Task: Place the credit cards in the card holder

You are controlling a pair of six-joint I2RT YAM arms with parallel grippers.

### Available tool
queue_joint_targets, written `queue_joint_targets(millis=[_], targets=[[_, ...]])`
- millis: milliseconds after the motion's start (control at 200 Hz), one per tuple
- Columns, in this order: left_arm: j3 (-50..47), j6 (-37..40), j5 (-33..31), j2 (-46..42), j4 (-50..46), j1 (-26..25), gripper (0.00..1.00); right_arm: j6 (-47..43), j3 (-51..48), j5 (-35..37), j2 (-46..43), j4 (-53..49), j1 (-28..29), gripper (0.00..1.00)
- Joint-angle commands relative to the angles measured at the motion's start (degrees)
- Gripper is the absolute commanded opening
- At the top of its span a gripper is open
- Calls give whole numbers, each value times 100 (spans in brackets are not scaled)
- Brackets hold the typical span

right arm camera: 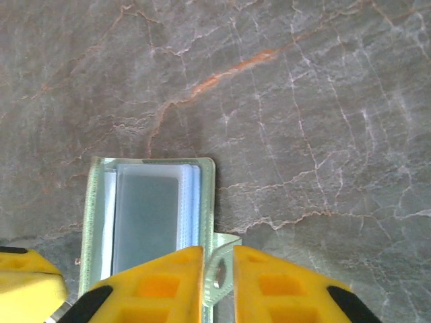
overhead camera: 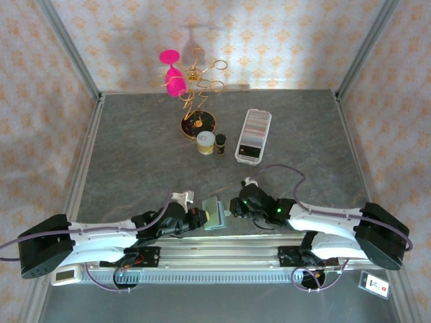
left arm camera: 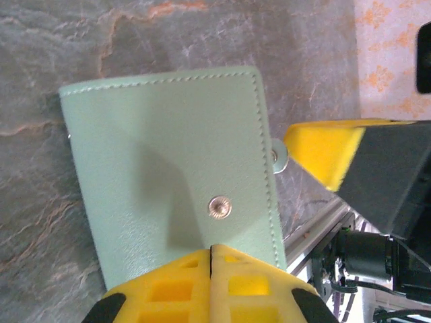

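Observation:
The sage-green card holder point(overhead camera: 214, 214) sits between my two grippers near the table's front edge. My left gripper point(left arm camera: 212, 247) is shut in front of its outer cover point(left arm camera: 168, 155), just below the metal snap stud point(left arm camera: 219, 207). A shadow on the cover runs down to the jaws. My right gripper point(right arm camera: 217, 250) is part open around the snap tab point(right arm camera: 221, 269), beside the grey-blue inner pockets point(right arm camera: 148, 215). Its yellow finger point(left arm camera: 323, 151) shows next to the tab in the left wrist view. The credit cards point(overhead camera: 254, 131) stand as a packed row in a clear tray farther back.
The clear tray point(overhead camera: 241, 156) lies right of centre. Beside it stand a yellowish jar point(overhead camera: 206, 142) and a small dark bottle point(overhead camera: 220, 144). Behind them is a gold wire stand point(overhead camera: 197, 124) with a pink glass point(overhead camera: 175, 77). A metal rail point(overhead camera: 222, 242) runs along the near edge.

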Motion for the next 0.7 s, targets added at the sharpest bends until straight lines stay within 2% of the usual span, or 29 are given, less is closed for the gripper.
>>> queue_joint_targets(millis=[0,220,390,696], targets=[[-62,-136,-148,65,117,-83,0,-52,85,48,-99,-174,27,21],[60,-127,-27,712,477,-186,0,-84,95,-29,-18,-191,25,20],[191,-76,-87,1034,404,-211,0,-114,137,-80,-20,-134,27,27],[193,-47,-190,1010,168,-215,0,-180,337,-135,340,-108,64,32]])
